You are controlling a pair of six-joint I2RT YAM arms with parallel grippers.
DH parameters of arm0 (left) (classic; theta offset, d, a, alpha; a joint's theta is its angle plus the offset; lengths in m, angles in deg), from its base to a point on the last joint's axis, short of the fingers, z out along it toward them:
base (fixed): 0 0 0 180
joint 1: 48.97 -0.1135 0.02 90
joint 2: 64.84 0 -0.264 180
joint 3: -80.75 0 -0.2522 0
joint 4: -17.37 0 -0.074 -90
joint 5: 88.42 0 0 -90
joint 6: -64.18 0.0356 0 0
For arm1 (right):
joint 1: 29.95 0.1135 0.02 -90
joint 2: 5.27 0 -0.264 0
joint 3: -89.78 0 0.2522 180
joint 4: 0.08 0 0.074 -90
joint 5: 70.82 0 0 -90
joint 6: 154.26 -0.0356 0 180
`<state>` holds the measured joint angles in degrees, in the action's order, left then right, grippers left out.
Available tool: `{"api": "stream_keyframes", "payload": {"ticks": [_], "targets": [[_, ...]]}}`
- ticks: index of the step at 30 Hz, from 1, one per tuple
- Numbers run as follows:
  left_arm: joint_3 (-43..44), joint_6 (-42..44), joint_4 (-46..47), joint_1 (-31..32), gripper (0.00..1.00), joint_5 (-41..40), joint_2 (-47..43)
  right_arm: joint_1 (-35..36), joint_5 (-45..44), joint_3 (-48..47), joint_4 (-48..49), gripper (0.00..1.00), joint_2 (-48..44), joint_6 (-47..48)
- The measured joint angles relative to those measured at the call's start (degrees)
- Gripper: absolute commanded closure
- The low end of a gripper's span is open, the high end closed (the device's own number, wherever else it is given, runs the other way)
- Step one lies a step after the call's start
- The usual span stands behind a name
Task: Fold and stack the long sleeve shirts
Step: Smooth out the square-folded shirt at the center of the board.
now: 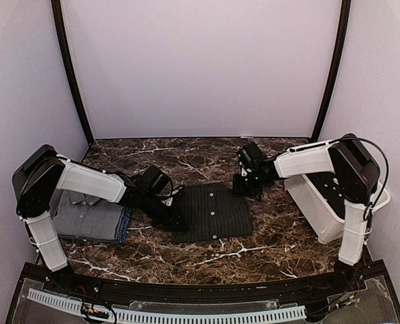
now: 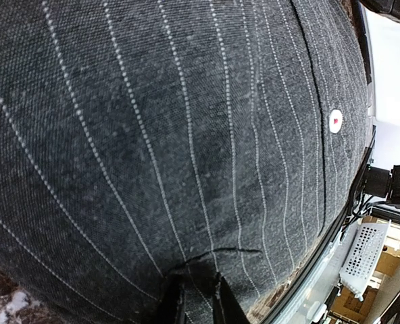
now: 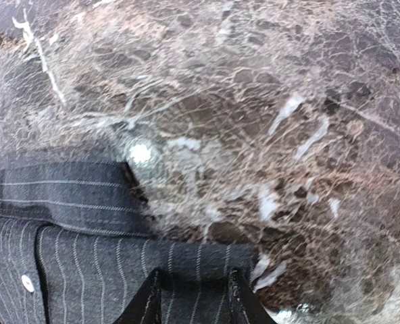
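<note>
A charcoal pinstriped long sleeve shirt (image 1: 213, 212) lies folded into a rectangle at the table's middle, pale buttons facing up. My left gripper (image 1: 176, 217) is at its left edge. In the left wrist view the gripper (image 2: 196, 298) is shut on a raised fold of this shirt (image 2: 186, 135). My right gripper (image 1: 248, 188) hovers at the shirt's far right corner. In the right wrist view it (image 3: 193, 287) stands open over the flat hem (image 3: 71, 256). A grey shirt (image 1: 85, 212) rests folded on a blue one (image 1: 124, 226) at the left.
A white plastic tub (image 1: 321, 209) stands at the right edge under the right arm. The table is dark marble (image 1: 186, 152), with purple walls around it. The front rail (image 1: 186, 291) runs along the near edge.
</note>
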<state>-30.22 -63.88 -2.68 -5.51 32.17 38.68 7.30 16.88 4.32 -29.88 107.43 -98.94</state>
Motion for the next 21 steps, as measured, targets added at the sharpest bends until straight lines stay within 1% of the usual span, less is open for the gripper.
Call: {"api": "stream_keyframes", "payload": {"ticks": [7,11,17,21], "targets": [[0.0,0.0,-0.5,0.0,0.85,-0.9,-0.3,-0.1,-0.6,-0.7,-1.1,0.67,0.0,1.4],[-0.1,-0.1,-2.6,0.0,0.83,-2.0,-3.0,2.1,-3.9,-0.7,-4.8,0.67,-3.3,2.1],[-0.2,-0.3,-5.0,-0.1,0.82,-3.9,-9.0,10.4,-9.5,-0.7,-9.0,0.67,-12.2,2.2],[-0.2,-0.4,-6.6,-0.7,0.82,-5.3,-10.6,16.1,-10.5,-0.5,-10.5,0.68,-13.8,1.2]]}}
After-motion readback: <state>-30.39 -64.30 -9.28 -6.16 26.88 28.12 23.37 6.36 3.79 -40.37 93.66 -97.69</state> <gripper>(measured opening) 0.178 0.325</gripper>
